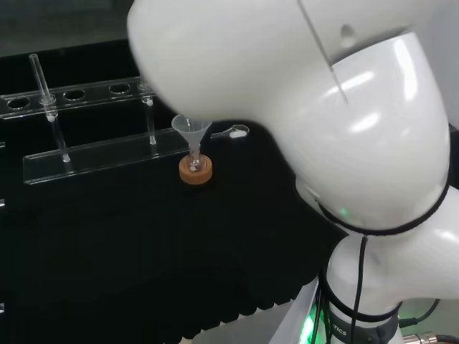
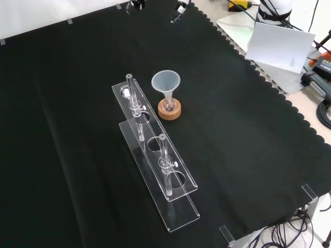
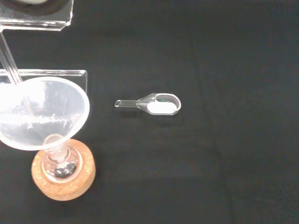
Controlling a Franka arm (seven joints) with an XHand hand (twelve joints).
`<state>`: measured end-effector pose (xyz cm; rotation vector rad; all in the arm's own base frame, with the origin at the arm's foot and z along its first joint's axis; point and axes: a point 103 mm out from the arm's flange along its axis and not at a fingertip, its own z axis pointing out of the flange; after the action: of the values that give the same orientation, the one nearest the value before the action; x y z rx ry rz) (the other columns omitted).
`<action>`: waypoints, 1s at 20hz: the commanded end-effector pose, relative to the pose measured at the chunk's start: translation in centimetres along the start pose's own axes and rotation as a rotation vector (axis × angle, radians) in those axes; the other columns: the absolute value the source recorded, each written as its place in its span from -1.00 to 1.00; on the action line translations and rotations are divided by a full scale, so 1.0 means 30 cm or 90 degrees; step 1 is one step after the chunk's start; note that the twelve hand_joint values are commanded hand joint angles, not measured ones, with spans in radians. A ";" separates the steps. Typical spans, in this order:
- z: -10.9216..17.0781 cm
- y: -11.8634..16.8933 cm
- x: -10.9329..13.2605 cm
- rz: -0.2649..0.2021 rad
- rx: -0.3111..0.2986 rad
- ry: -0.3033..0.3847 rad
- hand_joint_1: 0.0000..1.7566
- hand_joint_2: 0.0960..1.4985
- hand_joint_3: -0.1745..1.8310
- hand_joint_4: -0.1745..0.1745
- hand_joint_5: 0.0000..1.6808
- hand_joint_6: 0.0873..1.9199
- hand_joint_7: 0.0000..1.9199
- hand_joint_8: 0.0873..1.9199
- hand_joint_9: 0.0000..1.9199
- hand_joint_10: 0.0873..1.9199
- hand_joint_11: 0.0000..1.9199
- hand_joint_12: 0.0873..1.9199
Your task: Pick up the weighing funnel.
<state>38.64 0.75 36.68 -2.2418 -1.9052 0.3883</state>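
While the arm's big white link (image 1: 323, 107) looms across the right of the head view, we see the weighing funnel (image 3: 154, 103) lying flat on the black cloth of the counter (image 2: 77, 129), untouched and well apart from the other ware. In the wrist view its short stem points toward the funnel (image 3: 42, 112), and its bowl shows a white patch that we cannot identify. In the head view the same small piece (image 1: 237, 132) is faint, sitting right of the funnel (image 1: 191, 132) and just at the edge of the arm's link, which may hide part of it. The funnel stands mouth up with its stem in a small flask (image 3: 58, 161) on a cork ring (image 3: 63, 175); the edge of the wrist view cuts off part of the funnel's rim. Just beside the ring is a clear rack (image 2: 155, 155) carrying upright glass tubes (image 2: 133, 98). Its clear plates are hard to trace against the cloth, and the wrist view shows only one end of it (image 3: 42, 74). The robot hand is open.
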 end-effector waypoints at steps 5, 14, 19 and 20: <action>0.075 0.109 -0.140 0.002 0.009 0.056 -0.20 -0.21 -0.34 -0.26 -0.56 -1.00 -0.57 -0.37 -0.26 -0.50 -0.43 0.34; 0.124 0.267 -0.290 -0.002 0.047 0.120 -0.15 -0.22 -0.32 -0.26 -0.51 -1.00 -0.54 -0.37 -0.19 -0.52 -0.41 0.32; 0.209 0.359 -0.308 -0.026 0.049 0.099 -0.10 -0.23 -0.31 -0.26 -0.50 -1.00 -0.51 -0.36 -0.17 -0.53 -0.39 0.32; 0.229 0.376 -0.305 -0.028 0.053 0.096 -0.09 -0.24 -0.31 -0.26 -0.49 -1.00 -0.50 -0.36 -0.17 -0.53 -0.39 0.32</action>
<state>41.79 -6.25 32.58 -2.0990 -1.7948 0.1987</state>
